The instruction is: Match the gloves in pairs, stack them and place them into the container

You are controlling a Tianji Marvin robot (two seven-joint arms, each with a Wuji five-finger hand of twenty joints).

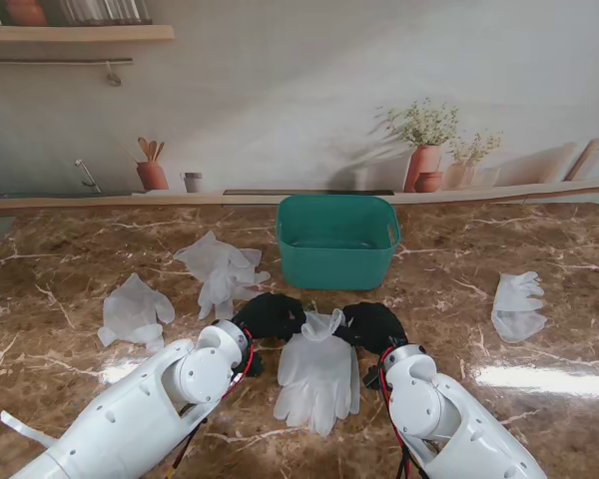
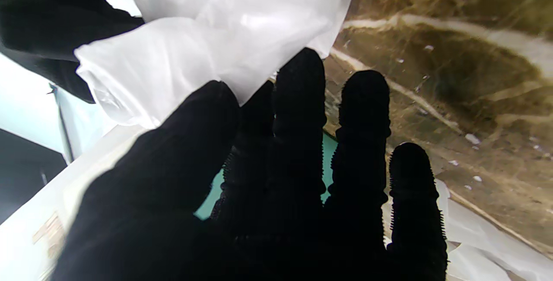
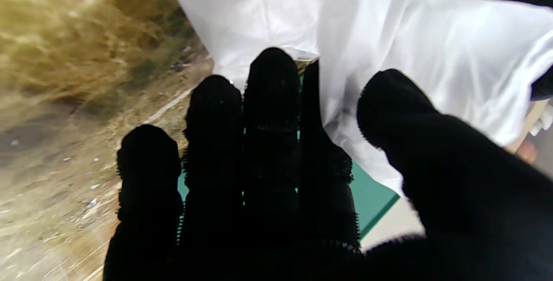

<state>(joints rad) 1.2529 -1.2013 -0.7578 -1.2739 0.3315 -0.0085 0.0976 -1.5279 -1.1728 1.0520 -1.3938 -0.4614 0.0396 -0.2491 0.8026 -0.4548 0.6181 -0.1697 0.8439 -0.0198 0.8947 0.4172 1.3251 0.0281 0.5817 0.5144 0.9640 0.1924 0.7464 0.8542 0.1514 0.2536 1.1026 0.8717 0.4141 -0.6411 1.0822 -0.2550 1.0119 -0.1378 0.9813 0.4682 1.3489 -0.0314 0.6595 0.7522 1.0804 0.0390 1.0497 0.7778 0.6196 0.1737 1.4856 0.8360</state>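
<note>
Brown marble with pale veins covered the table (image 1: pixel 70 299) in front of me, and behind it a wall showed a painted shelf with plant pots.

A green container (image 1: pixel 337 239) stood in the middle of the table, on the far side from me. Just nearer to me than the container, both my hands met at the cuff of a stacked pair of gloves (image 1: pixel 319 374). This pair was white and half transparent, and its fingers pointed toward me while the cuff rose a little between my hands.

My left hand (image 1: pixel 270 315), in its black cover, pinched the left side of the cuff. In the left wrist view the thumb (image 2: pixel 190 143) pressed on the thin white film (image 2: pixel 207 52) and the nearest fingertips (image 2: pixel 302 74) touched its edge. My right hand (image 1: pixel 372 325) did the same on the right side; in the right wrist view its thumb (image 3: pixel 402 112) lay on the glove material (image 3: pixel 389 35), and the fingers (image 3: pixel 270 82) stood close together against it.

Three other gloves lay loose on the marble. One crumpled glove (image 1: pixel 223 271) was to the left of the container, another flat glove (image 1: pixel 133 311) was farther left and nearer to me, and a third glove (image 1: pixel 517 304) lay well apart on the right side.
</note>
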